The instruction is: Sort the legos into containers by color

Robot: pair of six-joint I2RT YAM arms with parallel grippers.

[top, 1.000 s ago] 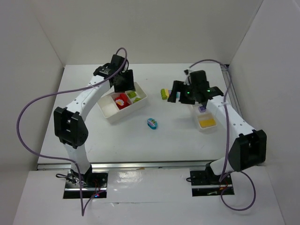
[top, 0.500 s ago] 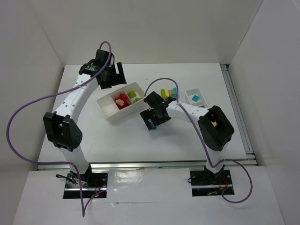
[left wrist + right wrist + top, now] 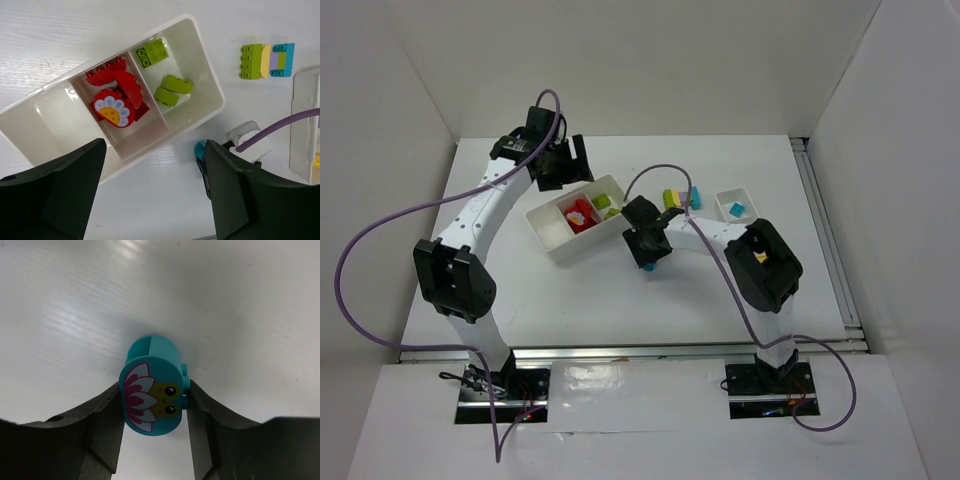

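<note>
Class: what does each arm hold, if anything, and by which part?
Right gripper pinches the cyan lotus brick by its opposite sides; left gripper holds nothing.

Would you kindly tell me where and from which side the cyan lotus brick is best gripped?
Take the cyan lotus brick by its two straight side faces, coming down from above. It lies flat on the table, print upward; its far end is rounded and would likely slip, while the sides are parallel. The right gripper straddles it that way, fingers against both sides.
</note>
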